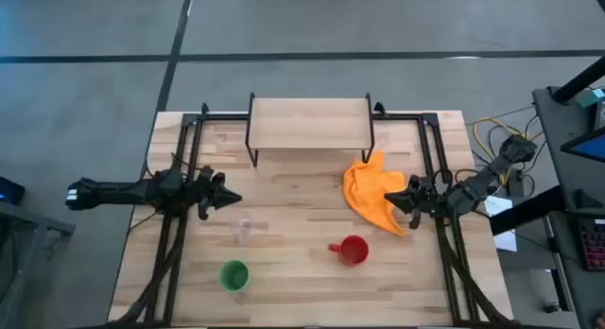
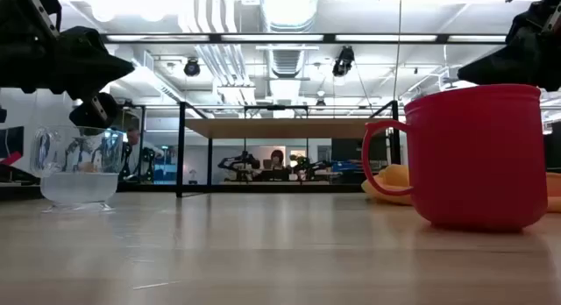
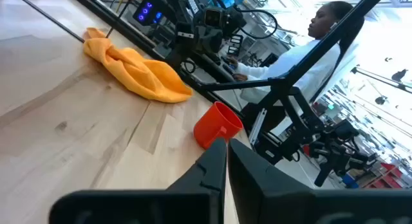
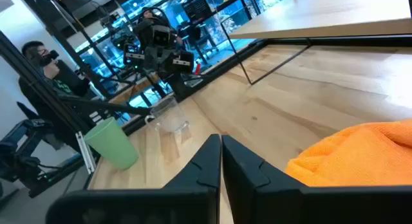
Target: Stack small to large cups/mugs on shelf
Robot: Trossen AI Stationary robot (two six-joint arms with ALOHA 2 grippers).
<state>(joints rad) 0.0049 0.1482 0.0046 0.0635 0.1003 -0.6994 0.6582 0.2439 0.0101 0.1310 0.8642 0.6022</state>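
**Desk:** How far along are you with the stacking?

**Floor:** Judging by the layout, you have not started. The low rectangular shelf with the light wooden top and thin black legs (image 1: 309,124) stands bare. All three vessels sit apart on the large wooden tabletop (image 1: 284,206), on the side of the shelf nearer the arms' bases: the small clear transparent cup (image 1: 246,231), the mid-sized red handled mug (image 1: 353,251) and the taller green cup (image 1: 233,275).

**Desk:** And your pincers?

**Floor:** Your left gripper (image 1: 230,199) hovers between the shelf and the clear cup, near it but not touching, fingers pressed together on nothing. Your right gripper (image 1: 392,198), fingers likewise closed and empty, hangs over the crumpled orange cloth (image 1: 374,193), which lies just off the shelf's right legs. The red mug sits near that gripper, farther from the shelf. Every pick, nest and placement remains ahead.
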